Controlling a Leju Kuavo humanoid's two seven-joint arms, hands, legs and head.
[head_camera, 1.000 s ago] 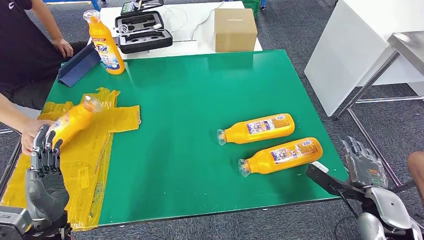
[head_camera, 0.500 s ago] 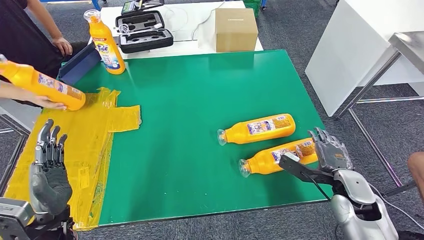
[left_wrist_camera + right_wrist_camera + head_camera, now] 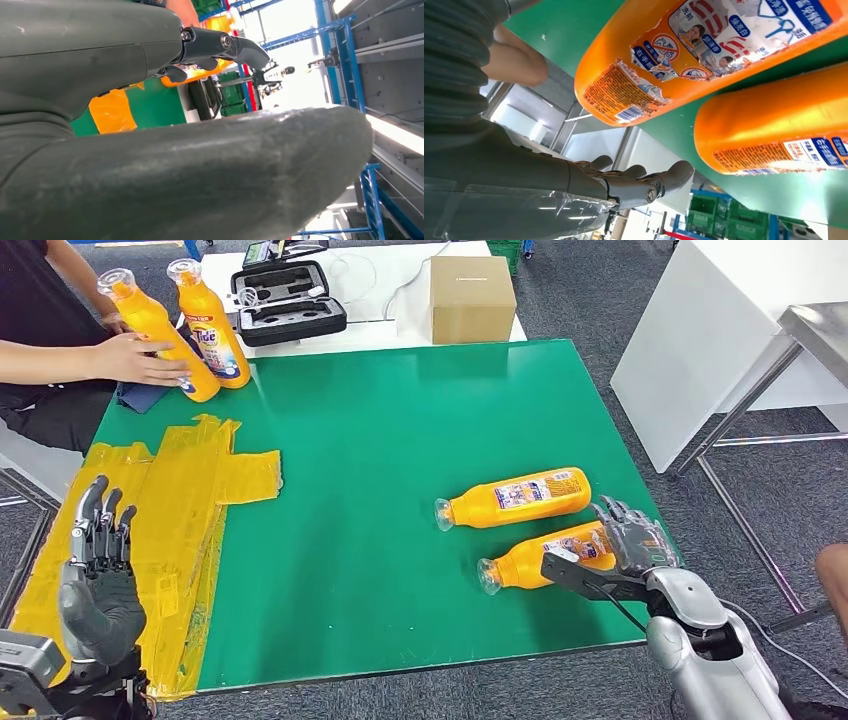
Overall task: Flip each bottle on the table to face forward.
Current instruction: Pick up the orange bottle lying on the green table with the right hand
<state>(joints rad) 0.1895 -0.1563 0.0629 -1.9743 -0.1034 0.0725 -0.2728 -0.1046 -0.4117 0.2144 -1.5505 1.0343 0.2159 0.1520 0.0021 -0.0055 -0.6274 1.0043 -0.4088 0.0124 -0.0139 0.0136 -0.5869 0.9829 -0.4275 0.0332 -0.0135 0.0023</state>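
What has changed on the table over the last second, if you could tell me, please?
The right hand moved in from the table's edge to the base of the nearer lying bottle, open, not gripping. A person's hand took the bottle from the yellow sheet and stood it beside the upright bottle. The left hand, now empty, and the farther lying bottle stayed put.

The green surface (image 3: 400,490) is seen from high on the body, forward and down, with both arms entering at 7 and 5 o'clock. The left wrist view is taken very close behind the left hand (image 3: 150,125), toward 12 o'clock. The right wrist view lies close above and beside two lying bottles (image 3: 724,55), shared with the head view.
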